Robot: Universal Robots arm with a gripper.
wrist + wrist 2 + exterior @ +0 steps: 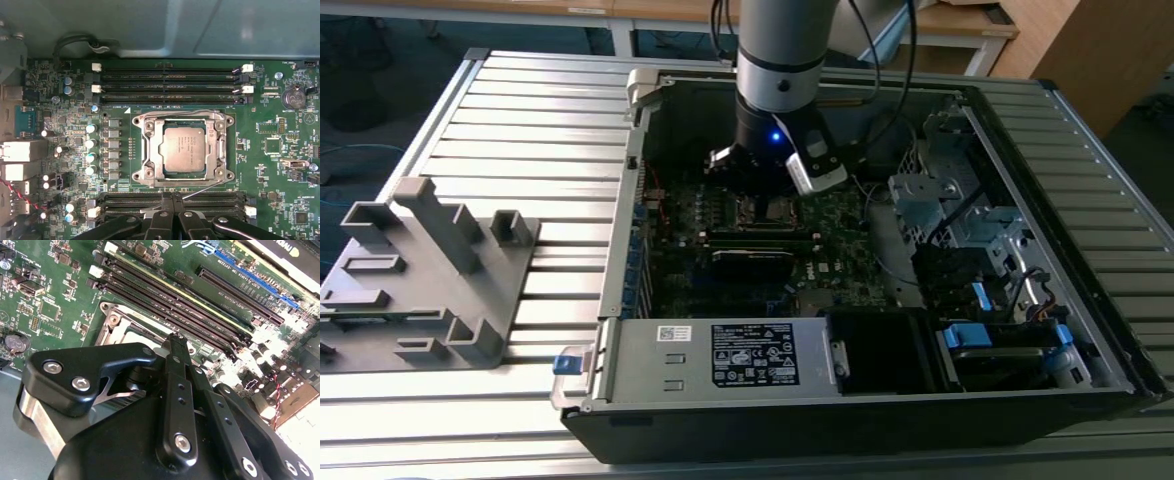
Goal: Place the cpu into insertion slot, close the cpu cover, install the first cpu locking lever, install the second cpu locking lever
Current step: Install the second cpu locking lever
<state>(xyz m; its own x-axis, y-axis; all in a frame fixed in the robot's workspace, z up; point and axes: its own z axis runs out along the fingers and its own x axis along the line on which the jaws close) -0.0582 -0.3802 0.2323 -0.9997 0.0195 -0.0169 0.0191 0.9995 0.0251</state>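
- First wrist view shows the cpu [184,148] lying flat in its slot, framed by the shiny cpu cover [183,150], which looks folded down around it.
- One thin wire locking lever [202,189] runs slantwise from the socket's corner toward the gripper [171,197]; it seems not yet latched, though I can't be certain.
- Gripper fingers are drawn together with nothing between them, their tips just beside that lever's end above the memory slots [170,86].
- Exterior view has the arm [778,60] reaching down into the open computer case [627,300], over the green board [854,225].
- Handling, as I judge it: the lever is springy, stiff wire, slippery and thin, best caught at its free end. The chip is light but fragile; the cover is thin metal, easily bent.
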